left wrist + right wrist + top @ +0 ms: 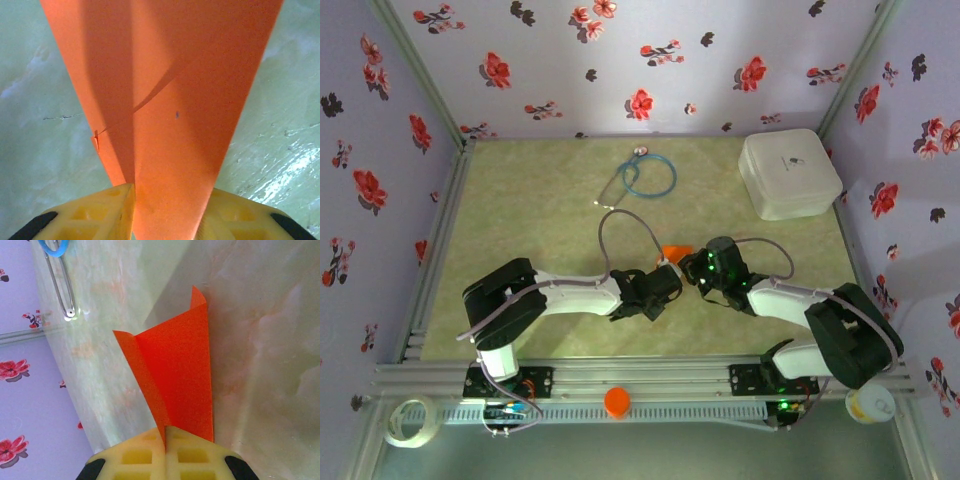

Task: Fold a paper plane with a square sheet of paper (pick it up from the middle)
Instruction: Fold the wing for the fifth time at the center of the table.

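With the paper (675,251) between them near the middle of the table (540,200), the two arms met tip to tip. The right gripper (166,432) was pinched fully shut on one end of the paper. The left gripper (170,192) was part open around the other end, the folded layers lying between its fingers, not yet gripped. The step appeared to be a mid-sequence fold: the paper was already narrowed and creased lengthwise, but was not yet a finished dart. The next move likely called for one gripper to anchor while the other pressed a wing fold flat (thin paper slips or tears easily). The overhead view gave the arms' positions but little of the paper. The left wrist view showed the central crease and a diagonal fold line. The right wrist view showed two upturned flaps, with a stethoscope (64,290) beyond.
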Tool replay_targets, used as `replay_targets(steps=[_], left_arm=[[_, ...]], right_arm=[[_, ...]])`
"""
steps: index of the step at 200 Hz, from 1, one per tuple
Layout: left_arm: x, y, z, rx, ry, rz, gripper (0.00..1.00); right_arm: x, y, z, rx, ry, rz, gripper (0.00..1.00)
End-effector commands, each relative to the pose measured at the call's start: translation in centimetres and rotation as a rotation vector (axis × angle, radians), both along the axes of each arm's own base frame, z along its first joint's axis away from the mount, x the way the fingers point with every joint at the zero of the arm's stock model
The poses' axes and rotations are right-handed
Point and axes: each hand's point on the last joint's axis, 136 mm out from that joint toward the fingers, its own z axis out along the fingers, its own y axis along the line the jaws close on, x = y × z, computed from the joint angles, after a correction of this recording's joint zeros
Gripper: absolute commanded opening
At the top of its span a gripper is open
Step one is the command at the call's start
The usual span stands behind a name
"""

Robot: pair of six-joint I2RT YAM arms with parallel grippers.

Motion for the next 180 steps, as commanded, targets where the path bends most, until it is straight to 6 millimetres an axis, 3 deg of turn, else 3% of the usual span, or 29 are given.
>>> replay_targets(steps=[1, 57, 103, 180], left_arm=[[0.2, -0.2, 0.3, 0.023, -0.023, -0.004, 0.31], [0.2, -0.2, 0.3, 0.022, -0.025, -0.002, 0.24], [0.3, -0.6, 1.2, -0.008, -0.033, -0.004, 0.32], [0.4, -0.8, 1.3, -0.024, -0.036, -0.003, 0.34]], right_arm=[[0.2, 0.1, 0.9, 0.002, -0.013, -0.014, 0.0], [0.0, -0.1, 0.5, -0.003, -0.004, -0.015, 0.0], [-0.1, 0.0, 0.4, -0.002, 0.001, -0.008, 0.0], [-0.2, 0.0, 0.3, 0.0, 0.005, -0.006, 0.0]])
